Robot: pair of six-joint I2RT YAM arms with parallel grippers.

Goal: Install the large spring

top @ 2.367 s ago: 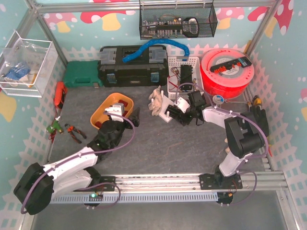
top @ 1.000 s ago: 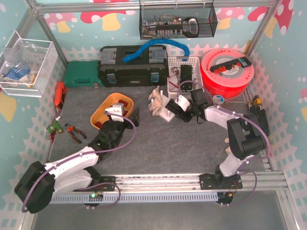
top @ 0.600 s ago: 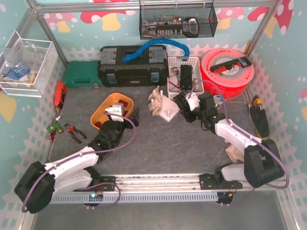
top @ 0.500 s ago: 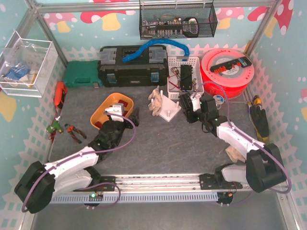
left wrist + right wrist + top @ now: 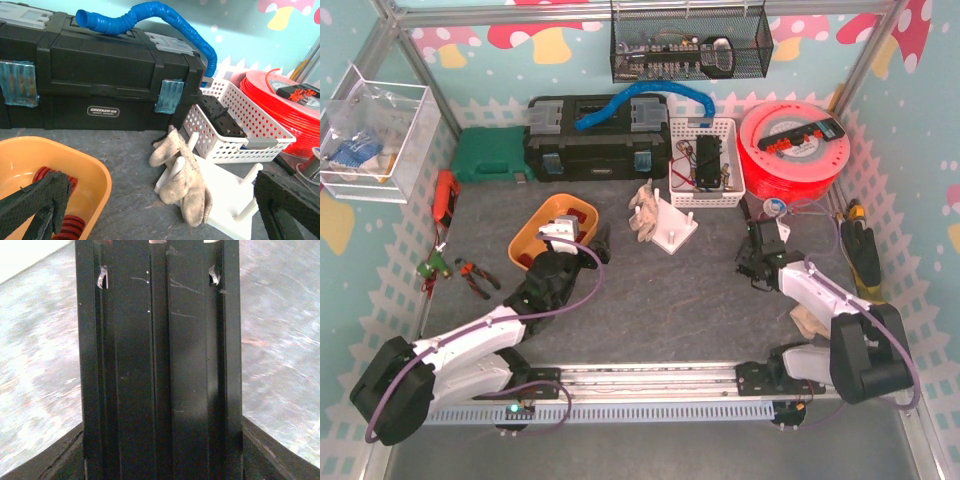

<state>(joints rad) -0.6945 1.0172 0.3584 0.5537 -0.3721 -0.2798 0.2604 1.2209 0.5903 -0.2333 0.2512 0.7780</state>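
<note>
Spring: red wire coils (image 5: 49, 176) in orange plastic tray (image 5: 95, 175), at your left gripper (image 5: 162, 187).
Handling: likely light, springy, prone to roll; pinch across mid-coils.
Fingers: left spread wide, empty; right gripper (image 5: 758, 262) unclear.

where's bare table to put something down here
The widest bare patch is mid-table, between the left end effector, the white peg stand and the right end effector, down to the front rail. A smaller one lies between the orange bin and green case. The back row by the toolbox, basket and red spool is crowded.
</note>
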